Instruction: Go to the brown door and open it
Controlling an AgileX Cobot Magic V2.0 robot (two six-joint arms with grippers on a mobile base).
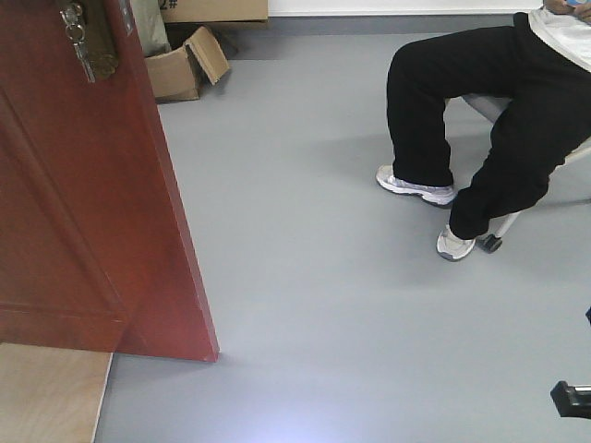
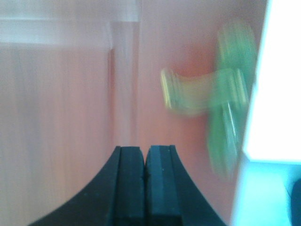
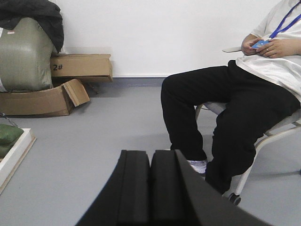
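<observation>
In the front view we are facing the tall reddish-brown wooden door (image 1: 83, 194), which is filling the left of the frame and standing on the grey floor (image 1: 314, 305). A tarnished brass lock plate (image 1: 88, 41) is sitting near its upper edge. In the left wrist view we are seeing the left end effector (image 2: 145, 183) with its black pads pressed together, holding nothing, close to the door panel; a blurred brass lever handle (image 2: 207, 92) is showing to its right. The right end effector (image 3: 150, 188) is likewise pressed together and empty, pointing across the floor. An open tan cardboard box (image 1: 185, 66) is lying by the far wall; we cannot tell its contents. A seated person in black trousers (image 3: 235, 108) is occupying a chair at right.
</observation>
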